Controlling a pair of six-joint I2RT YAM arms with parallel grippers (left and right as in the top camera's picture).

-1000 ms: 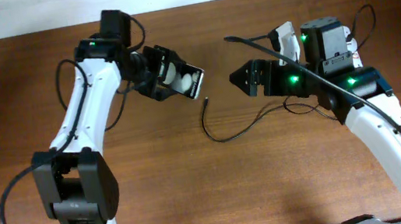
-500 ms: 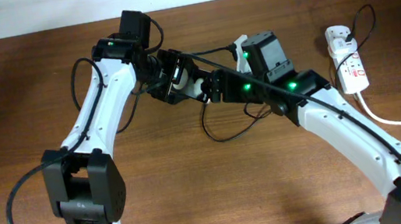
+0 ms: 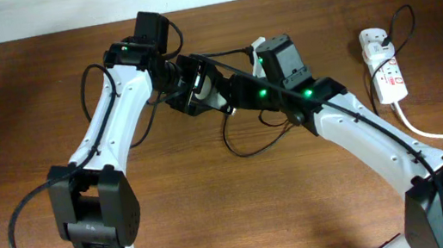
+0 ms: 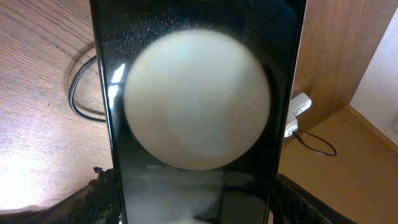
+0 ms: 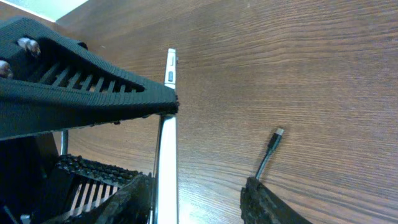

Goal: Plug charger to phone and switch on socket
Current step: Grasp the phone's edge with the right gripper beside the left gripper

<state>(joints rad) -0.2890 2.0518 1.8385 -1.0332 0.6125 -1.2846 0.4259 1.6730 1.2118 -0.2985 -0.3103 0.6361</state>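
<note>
Trouble looms if the half-open, empty right pincer [image 5: 196, 199] nudges the phone [image 4: 199, 112] clamped in the left pincer [image 4: 196, 202], skewing it away from the charger [image 5: 273, 142] on the desk [image 5: 323, 68].

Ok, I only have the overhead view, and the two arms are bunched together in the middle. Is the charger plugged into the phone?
Observer: No. The right wrist view shows the charger with its connector tip bare on the table, apart from the phone.
Operator: How is the phone held?
Observer: The left wrist view shows the left gripper shut on it, gripping its two long edges, glossy face to the camera.
Operator: And the right jaws?
Observer: The right gripper has its jaws apart, with the phone's edge between them. The charger's cable runs in beside one jaw, and I cannot tell whether it touches.
</note>
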